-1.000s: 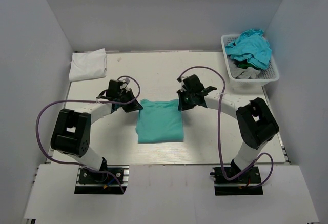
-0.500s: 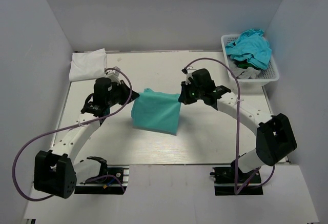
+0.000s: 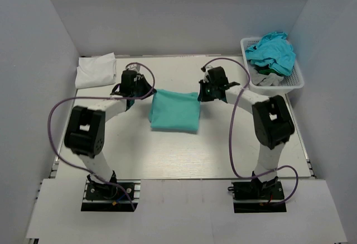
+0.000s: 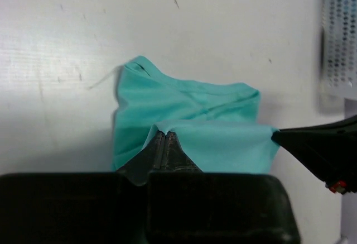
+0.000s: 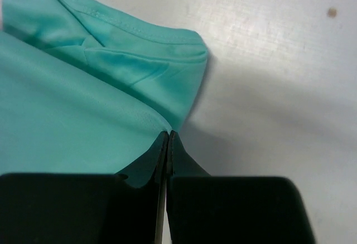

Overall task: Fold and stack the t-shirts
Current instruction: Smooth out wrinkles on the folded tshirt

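The white lattice basket (image 3: 297,83) at the far right corner of the surface (image 3: 223,149) holds a heap of turquoise t-shirts (image 3: 272,51) that rises above its rim, with a greyish-white cloth (image 3: 266,79) tucked under them on the near side. The mint t-shirt (image 3: 174,110), folded to a rough rectangle, lies mid-surface with its far edge stretched between the two arms. The left gripper (image 4: 164,135) has its jaws pressed together on one far corner of it, and the right gripper (image 5: 168,135) has its jaws closed just as tightly on the other. Only the top view shows the white t-shirt (image 3: 96,70), folded in the far left corner well apart from the rest. The left wrist view adds the lower layer of the mint shirt lying flat beneath the pinched edge. The right wrist view shows a stitched hem and creased folds under the top layer. The surface is pale, faintly scuffed board, closed in by plain light grey walls (image 3: 184,15).
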`<state>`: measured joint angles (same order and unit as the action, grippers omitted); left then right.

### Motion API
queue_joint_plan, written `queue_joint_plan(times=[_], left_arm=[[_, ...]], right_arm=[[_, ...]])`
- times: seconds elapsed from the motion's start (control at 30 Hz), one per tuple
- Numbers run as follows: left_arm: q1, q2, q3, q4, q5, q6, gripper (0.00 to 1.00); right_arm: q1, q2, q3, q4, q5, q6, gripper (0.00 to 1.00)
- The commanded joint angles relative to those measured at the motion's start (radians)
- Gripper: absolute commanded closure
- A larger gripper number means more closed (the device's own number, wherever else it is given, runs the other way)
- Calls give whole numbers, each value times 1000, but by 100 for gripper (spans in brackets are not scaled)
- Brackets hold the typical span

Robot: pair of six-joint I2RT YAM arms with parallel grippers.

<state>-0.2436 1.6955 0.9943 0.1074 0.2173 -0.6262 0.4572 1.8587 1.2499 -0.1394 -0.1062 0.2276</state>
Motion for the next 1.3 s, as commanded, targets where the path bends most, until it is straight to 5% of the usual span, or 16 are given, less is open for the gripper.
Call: queue_joint_plan(times=[0.0, 0.2, 0.23, 0.3, 0.33, 0.43, 0.93, 1.27], left_arm=[[17, 130, 141, 17, -93, 11, 100], [17, 248, 190, 29, -108, -1, 100], [17, 248, 190, 29, -108, -1, 100], [17, 259, 225, 9, -108, -1, 100], [17, 271, 253, -3, -95, -1, 77], [17, 257, 273, -37, -70, -1, 0], [-49, 165, 176, -281, -35, 154, 0], [-128, 225, 151, -379, -107, 195, 34]], right_arm=[[-51, 141, 120, 77, -38, -25, 100], [-74, 257, 244, 115, -119, -21, 100], [-72, 252, 246, 126, -116, -22, 79], [-71, 229, 258, 162, -96, -17, 54], [-71, 217, 272, 156, -92, -17, 10], [-69, 166, 286, 139, -85, -17, 10], [-66, -194, -73, 158, -127, 59, 10], [-71, -331, -205, 146, -112, 62, 10]])
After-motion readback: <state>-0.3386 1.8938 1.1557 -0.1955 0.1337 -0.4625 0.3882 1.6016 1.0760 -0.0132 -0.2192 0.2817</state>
